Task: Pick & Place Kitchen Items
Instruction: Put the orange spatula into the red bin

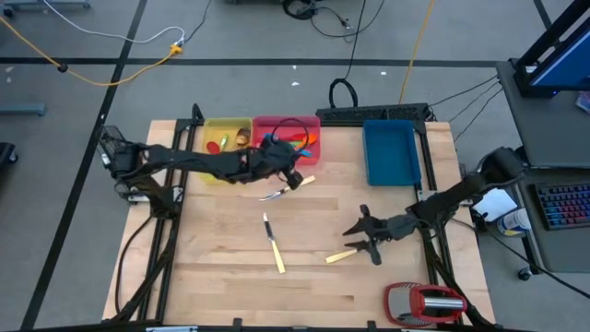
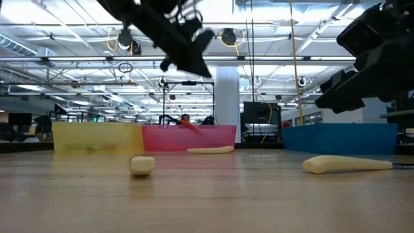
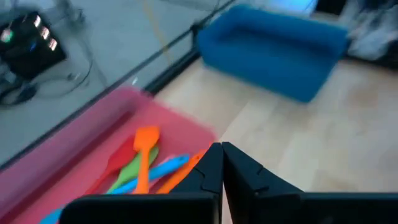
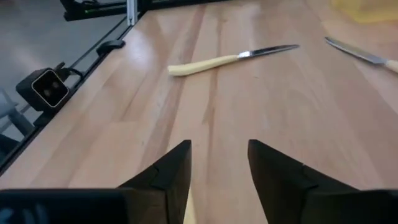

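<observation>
My left gripper [image 1: 295,175] [image 3: 222,167] hangs shut, with nothing between its fingers, above the near edge of the pink tray [image 1: 313,123], which holds orange, green and blue spatulas [image 3: 144,163]. A cream-handled knife [image 1: 286,189] lies flat on the table just below it. A second knife [image 1: 274,244] lies mid-table. My right gripper [image 1: 366,238] [image 4: 217,168] stands open low over the table. The cream handle of a third knife [image 1: 339,257] lies on the wood beside and beneath its fingers.
A yellow tray [image 1: 226,138] with small items stands left of the pink one. A blue tray [image 1: 389,152] stands at the far right, and a red-and-silver gadget [image 1: 424,302] sits near the front right edge. Bare wood lies at the front left.
</observation>
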`<state>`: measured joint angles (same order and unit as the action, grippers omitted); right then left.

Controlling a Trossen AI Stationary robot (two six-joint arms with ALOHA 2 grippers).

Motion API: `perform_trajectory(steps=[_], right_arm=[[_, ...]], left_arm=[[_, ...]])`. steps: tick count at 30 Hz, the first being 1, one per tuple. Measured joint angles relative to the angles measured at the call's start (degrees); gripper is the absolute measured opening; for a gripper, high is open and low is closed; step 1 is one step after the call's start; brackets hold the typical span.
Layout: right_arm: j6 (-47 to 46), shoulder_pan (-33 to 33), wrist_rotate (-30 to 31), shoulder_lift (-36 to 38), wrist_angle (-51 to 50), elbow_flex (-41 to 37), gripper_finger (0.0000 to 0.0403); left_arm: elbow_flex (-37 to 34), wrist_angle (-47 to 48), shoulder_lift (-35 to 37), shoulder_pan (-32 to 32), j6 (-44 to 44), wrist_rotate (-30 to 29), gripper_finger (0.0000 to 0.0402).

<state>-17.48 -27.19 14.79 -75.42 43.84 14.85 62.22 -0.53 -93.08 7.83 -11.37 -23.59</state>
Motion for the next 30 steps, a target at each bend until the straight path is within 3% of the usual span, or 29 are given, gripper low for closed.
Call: perform_trajectory(steps=[7,14,21,27,30], right_arm=[[-2.11,-2.49,0.15,-11.76,8.37,0.80,0.0149],[-1.14,-4.10,-0.01,-20.28,8.68,4.97,0.0149],[-0.45,-4.05,0.06,-20.93,8.58,5.77,0.0149],[-1.56,-4.05,0.07,-20.85,8.92,5.77,0.0152],[-1.44,-4.05,0.10,-20.84,9.44,5.77,0.0153]], left_arm=[[0.03,1.52,7.56,-5.17,2.61,-0.75,0.0012],[0.08,6.86,9.31,-7.84,3.27,-3.56,0.0006],[0.04,9.52,0.63,-2.76,-0.37,-2.99,0.0005],[0.00,9.91,-6.53,5.46,0.27,-0.86,0.0005],[0.02,9.62,-8.10,9.36,-0.85,2.94,0.0003]])
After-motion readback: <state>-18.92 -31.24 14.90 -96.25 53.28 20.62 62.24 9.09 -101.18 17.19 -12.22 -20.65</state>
